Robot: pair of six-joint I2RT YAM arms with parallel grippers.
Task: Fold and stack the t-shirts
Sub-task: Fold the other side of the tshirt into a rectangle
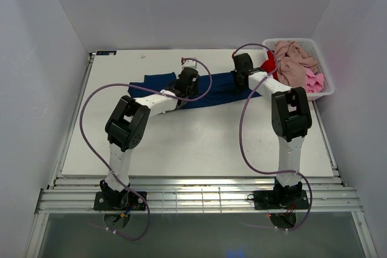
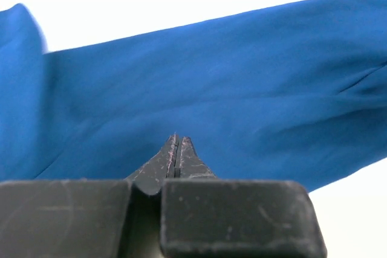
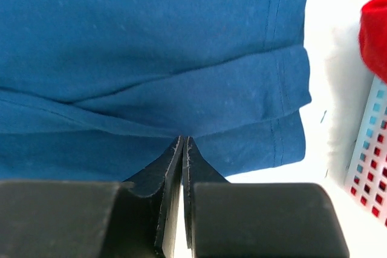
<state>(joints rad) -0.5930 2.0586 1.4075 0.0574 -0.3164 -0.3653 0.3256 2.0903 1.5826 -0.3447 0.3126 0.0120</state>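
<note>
1. Top external view is showing the navy t-shirt (image 1: 219, 84) lying in a long band across the far half of the white table (image 1: 199, 143), with both arms reaching out over it.
2. In the left wrist view, the left gripper (image 2: 178, 138) is pressing its jaws fully together. Its tips are above the blue cloth, roughly midway along the band.
3. In the right wrist view, the right gripper (image 3: 183, 139) is also clamping its jaws tight. Its tips are biting a folded edge of the same shirt, close to the stitched hem at its right end.
4. Ahead of the right gripper the fabric is lying in soft overlapping folds, with a crease running sideways across it.
5. At the far right corner of the table, the white slotted basket (image 1: 296, 40) is sitting just beside the shirt's right end.
6. Inside the basket, a pink-beige t-shirt (image 1: 293, 64) is lying heaped, a bright pink t-shirt (image 1: 312, 81) is showing along its near right side, and a red t-shirt (image 1: 270, 64) is hanging over the left rim.
</note>
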